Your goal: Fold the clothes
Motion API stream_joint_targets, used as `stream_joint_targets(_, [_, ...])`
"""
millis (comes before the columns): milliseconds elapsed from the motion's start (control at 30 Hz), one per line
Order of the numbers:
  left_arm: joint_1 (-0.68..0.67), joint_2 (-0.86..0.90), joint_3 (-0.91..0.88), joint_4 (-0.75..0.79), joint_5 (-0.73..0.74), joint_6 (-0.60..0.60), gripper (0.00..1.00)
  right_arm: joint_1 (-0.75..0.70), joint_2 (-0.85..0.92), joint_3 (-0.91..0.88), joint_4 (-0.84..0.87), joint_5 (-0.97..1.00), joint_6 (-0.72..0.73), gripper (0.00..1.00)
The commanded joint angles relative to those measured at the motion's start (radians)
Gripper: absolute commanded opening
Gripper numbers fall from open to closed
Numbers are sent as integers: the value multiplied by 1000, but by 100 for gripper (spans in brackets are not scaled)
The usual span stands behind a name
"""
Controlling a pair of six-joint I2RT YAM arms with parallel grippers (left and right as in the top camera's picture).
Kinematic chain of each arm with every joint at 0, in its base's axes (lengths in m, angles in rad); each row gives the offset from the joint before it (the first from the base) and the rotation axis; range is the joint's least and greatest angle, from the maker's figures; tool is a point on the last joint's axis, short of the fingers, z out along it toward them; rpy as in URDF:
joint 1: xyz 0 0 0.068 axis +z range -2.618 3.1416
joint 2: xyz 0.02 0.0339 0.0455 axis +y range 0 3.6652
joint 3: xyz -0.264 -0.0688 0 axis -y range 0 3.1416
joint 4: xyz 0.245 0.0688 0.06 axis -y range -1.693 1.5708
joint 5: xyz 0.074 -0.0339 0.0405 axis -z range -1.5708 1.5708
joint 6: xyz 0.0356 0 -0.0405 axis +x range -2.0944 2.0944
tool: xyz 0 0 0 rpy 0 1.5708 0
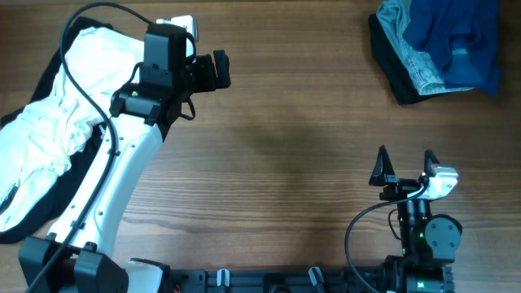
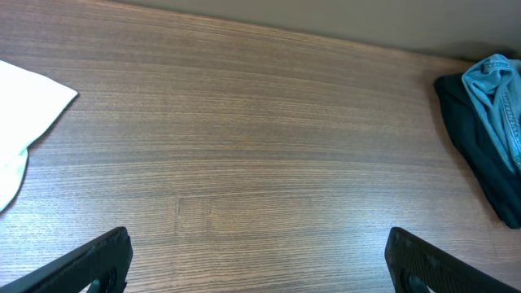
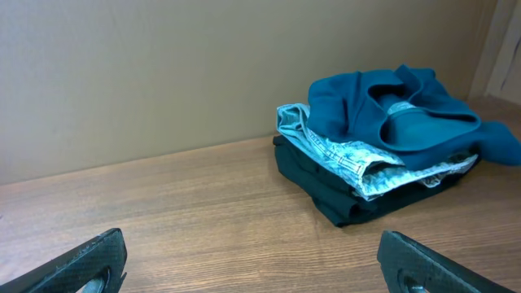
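A pile of unfolded clothes, white (image 1: 57, 122) over black, lies at the table's left edge; a white corner shows in the left wrist view (image 2: 28, 106). A stack of folded clothes (image 1: 435, 45), blue on pale print on dark cloth, sits at the far right; it also shows in the right wrist view (image 3: 383, 150) and the left wrist view (image 2: 488, 130). My left gripper (image 1: 213, 72) is open and empty beside the white pile, over bare wood (image 2: 260, 264). My right gripper (image 1: 404, 165) is open and empty near the front edge (image 3: 252, 268), well short of the stack.
The wooden table (image 1: 285, 146) stretches between the two heaps. A beige wall (image 3: 163, 73) stands behind the far edge. The left arm's white link and black cable (image 1: 89, 89) cross over the unfolded pile.
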State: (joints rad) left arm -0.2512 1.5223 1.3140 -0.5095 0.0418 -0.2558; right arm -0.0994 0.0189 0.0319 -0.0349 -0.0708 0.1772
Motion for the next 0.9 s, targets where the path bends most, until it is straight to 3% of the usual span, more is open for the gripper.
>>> stream_joint_targets(0, [4,2,1,3,-6,16,100,4,-11,-13,10,-16,-19,100])
stream_joint_targets(300, [4,-5,1,-26,-22,17,100,4,-11,-13,10,-16,-19,100])
stream_joint_targets(400, [27,-107,-55,-92,-122,17,100,4,-11,-13,10,-16,-19,100])
stream_joint_targets(467, [87,-188,-146,-32,-121,17,100,4,-11,-13,10,-16,-19,100])
stream_joint_targets(533, [180,-331,-329,137,-83,17,100,4,-11,-13,10,-16,-19,100])
stream_joint_targets(667, [346,-659,-710,420,94,17,100,4,-11,-13,10,-15,-19,100])
stream_joint_targets(767, [385,-909,-968,584,114,17,100,4,-11,-13,10,-16,-19,100])
stream_joint_targets(867, [394,-1081,-1125,644,115,16,100,4,-11,-13,10,-16,-19,100])
